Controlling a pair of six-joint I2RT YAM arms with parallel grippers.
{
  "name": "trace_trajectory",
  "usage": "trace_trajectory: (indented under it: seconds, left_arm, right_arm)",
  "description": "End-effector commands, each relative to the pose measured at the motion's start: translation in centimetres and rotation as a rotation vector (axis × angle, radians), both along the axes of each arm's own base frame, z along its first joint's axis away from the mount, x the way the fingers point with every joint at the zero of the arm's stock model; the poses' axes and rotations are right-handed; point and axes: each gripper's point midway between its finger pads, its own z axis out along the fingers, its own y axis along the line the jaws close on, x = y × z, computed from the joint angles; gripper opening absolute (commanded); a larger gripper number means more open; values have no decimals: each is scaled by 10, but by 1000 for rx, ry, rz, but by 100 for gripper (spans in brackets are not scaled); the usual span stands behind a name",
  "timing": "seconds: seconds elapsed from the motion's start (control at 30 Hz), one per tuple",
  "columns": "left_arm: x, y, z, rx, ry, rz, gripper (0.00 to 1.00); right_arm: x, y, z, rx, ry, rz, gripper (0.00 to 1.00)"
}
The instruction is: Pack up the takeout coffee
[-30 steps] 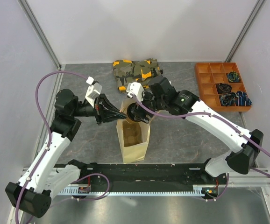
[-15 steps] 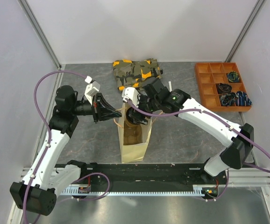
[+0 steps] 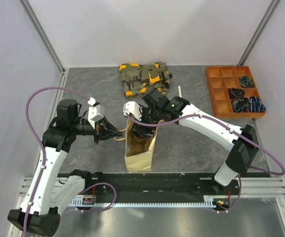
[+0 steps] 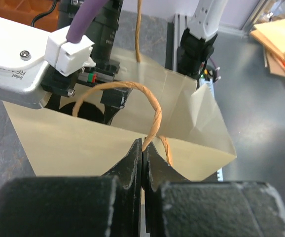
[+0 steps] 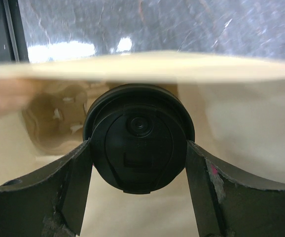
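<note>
In the top view, your left gripper (image 3: 112,134) is pinched on the handle (image 3: 121,138) of the paper bag (image 3: 138,152). The bag stands open-mouthed on the table (image 3: 192,143) between the arms. Your right gripper (image 3: 141,129) reaches down into that mouth, and its load is hidden from here. A camouflage cloth (image 3: 145,78) and an orange tray (image 3: 235,91) lie towards the far edge. In the left wrist view, your fingers (image 4: 132,163) are closed tight on the twisted paper handle. The silver camera housing (image 4: 14,74) over the bag reads "intel", then letters starting "RE" that are too small to finish. In the right wrist view, the coffee cup (image 5: 138,138) sits squarely between the two fingers, which clamp its black lid from either side. The lid faces the lens, so the cup's long axis runs straight away from you, down into the bag. A pulp cup tray (image 5: 53,116) lies deeper inside, left of the cup.
</note>
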Motion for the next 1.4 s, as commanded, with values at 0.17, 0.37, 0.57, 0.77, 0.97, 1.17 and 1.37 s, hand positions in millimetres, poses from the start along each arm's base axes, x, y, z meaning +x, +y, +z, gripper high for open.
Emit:
trace_trajectory:
  seconds: [0.17, 0.37, 0.57, 0.77, 0.97, 1.17, 1.37]
  left_arm:
    - [1, 13, -29, 120, -133, 29, 2]
    - [-2, 15, -46, 149, -170, 7, 2]
    - [-3, 17, -61, 172, -144, 3, 2]
    - [-6, 17, -65, 167, -98, 1, 2]
    - [-8, 17, -68, 164, -98, -1, 2]
    - [-11, 18, -71, 166, -97, 1, 2]
    - [-14, 19, -71, 172, -105, 14, 2]
  right_arm:
    - [-1, -6, 1, -40, -48, 74, 41]
    - [8, 3, -6, -41, -50, 65, 41]
    - [12, 4, -5, -60, -57, 74, 41]
    - [24, 11, -6, -52, -78, 18, 41]
    - [24, 16, -5, -28, -72, 28, 41]
    - [18, 20, -24, -56, -45, 72, 40]
    - [9, 13, -45, -126, -16, 112, 36]
